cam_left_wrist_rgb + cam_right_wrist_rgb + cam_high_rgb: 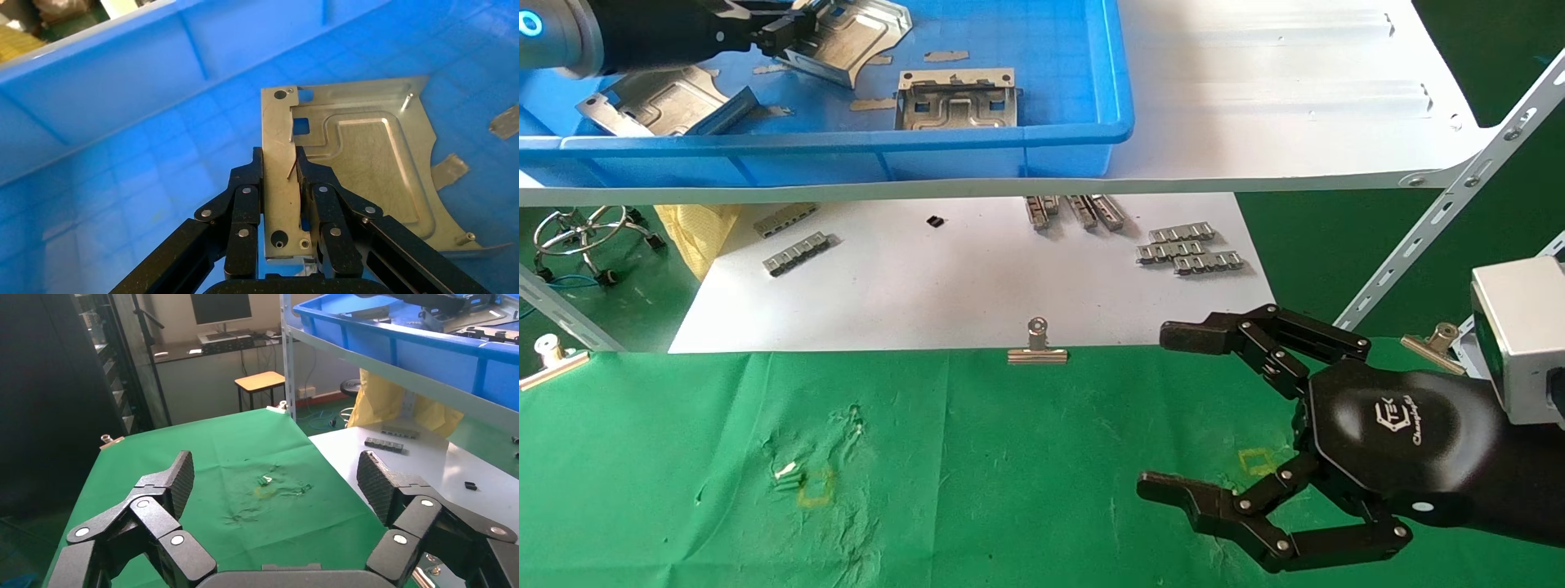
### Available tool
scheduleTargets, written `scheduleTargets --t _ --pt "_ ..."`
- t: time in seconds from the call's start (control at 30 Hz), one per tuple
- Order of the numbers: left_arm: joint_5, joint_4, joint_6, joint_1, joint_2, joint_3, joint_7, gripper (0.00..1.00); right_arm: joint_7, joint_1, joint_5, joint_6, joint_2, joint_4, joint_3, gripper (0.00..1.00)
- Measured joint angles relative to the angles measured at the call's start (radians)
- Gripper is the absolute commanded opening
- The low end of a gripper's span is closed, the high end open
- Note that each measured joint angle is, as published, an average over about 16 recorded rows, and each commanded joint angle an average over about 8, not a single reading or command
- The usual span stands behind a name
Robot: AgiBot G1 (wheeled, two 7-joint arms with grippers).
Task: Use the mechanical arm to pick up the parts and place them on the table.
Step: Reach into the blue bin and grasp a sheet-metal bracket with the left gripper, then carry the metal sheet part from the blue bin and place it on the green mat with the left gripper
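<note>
The blue tray (1009,135) holds three brackets: one flat near the front wall (956,100), one at the left (662,100), and one (361,159) clenched by its flange in my left pincer (280,184), inside the tray. My right pincer (1205,416) hovers high over the green surface (968,474), fingers spread wide, grasping nothing.
</note>
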Motion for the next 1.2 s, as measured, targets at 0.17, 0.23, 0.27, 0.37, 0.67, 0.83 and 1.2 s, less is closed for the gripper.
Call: scheduleTargets --t 0.17,0.23,0.27,0.37,0.67,0.83,1.2 --pt "-0.026 -0.015 0.060 -0.006 -0.018 -0.018 0.041 0.00 0.000 0.000 0.000 0.000 0.000 0.000 0.000 1.00" --pt "-0.038 -0.022 0.095 -0.009 -0.028 -0.025 0.060 0.00 0.000 0.000 0.000 0.000 0.000 0.000 0.000 1.00" --pt "-0.043 -0.025 0.115 -0.011 -0.034 -0.029 0.071 0.00 0.000 0.000 0.000 0.000 0.000 0.000 0.000 1.00" --pt "-0.058 -0.035 0.183 -0.018 -0.051 -0.038 0.103 0.00 0.000 0.000 0.000 0.000 0.000 0.000 0.000 1.00" --pt "-0.095 -0.064 0.443 -0.038 -0.110 -0.057 0.203 0.00 0.000 0.000 0.000 0.000 0.000 0.000 0.000 1.00" --pt "-0.112 -0.082 0.592 -0.048 -0.143 -0.063 0.256 0.00 0.000 0.000 0.000 0.000 0.000 0.000 0.000 1.00" --pt "-0.230 -0.248 0.756 0.019 -0.247 -0.049 0.326 0.00 0.000 0.000 0.000 0.000 0.000 0.000 0.000 1.00"
